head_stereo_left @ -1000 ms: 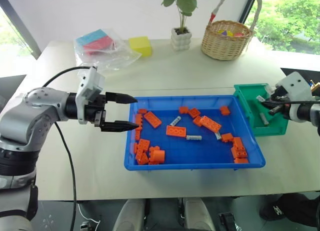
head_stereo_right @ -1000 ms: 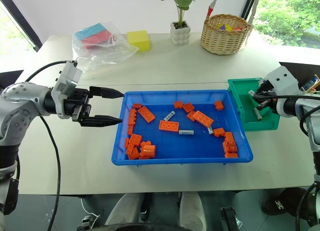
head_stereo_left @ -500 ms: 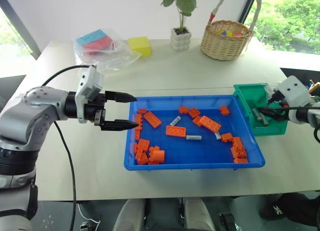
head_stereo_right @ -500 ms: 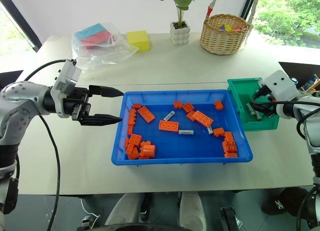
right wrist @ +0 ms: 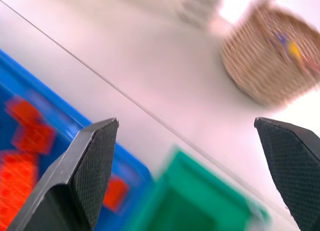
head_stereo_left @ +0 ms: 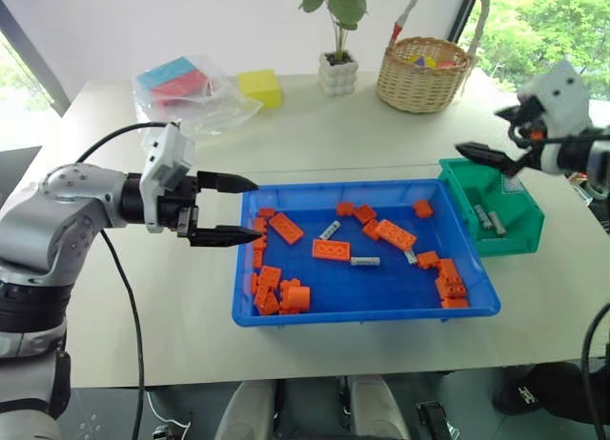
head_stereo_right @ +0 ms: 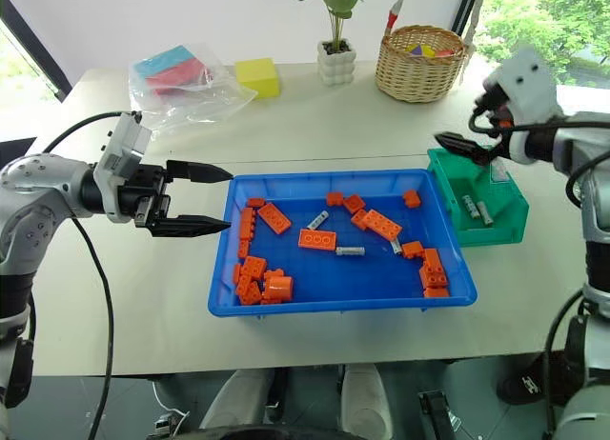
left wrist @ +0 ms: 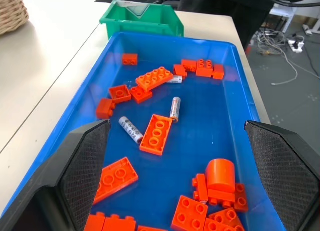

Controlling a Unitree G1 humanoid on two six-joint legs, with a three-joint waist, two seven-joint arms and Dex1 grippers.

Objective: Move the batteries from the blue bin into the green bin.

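1. Bright-blue plastic first: the blue bin (head_stereo_left: 286, 311) sitting mid-table, packed with orange bricks (head_stereo_left: 334, 250) plus a few batteries (head_stereo_left: 364, 262) mixed in among them.
2. Silver batteries in the tray: one near the middle, another (head_stereo_left: 331, 230) a bit further back, a third (head_stereo_left: 411, 258) over toward the green side, half tucked by a brick.
3. Left gripper (head_stereo_left: 233, 210) parked just beside the tray's left rim, pointing across it, fingers spread apart, nothing between them. Nearest battery well inside the tray, not touching the fingertips.
4. Same thing from the left wrist view: two batteries (left wrist: 131, 129) lying flat on the blue floor either side of an orange brick, ahead of the wide-open fingers (left wrist: 82, 166).
5. Green bin (head_stereo_right: 505, 230) right up against the tray's right end, with two batteries (head_stereo_right: 476, 210) already lying in it.
6. Right gripper (head_stereo_right: 459, 146) hanging in the air above the green bin's back-left corner, fingers wide apart, empty. Batteries in the box below it, not touching.
7. Wicker basket (head_stereo_left: 419, 78), potted plant (head_stereo_left: 340, 69), yellow block (head_stereo_left: 261, 86) and a plastic bag (head_stereo_left: 186, 88) along the far side of the table.
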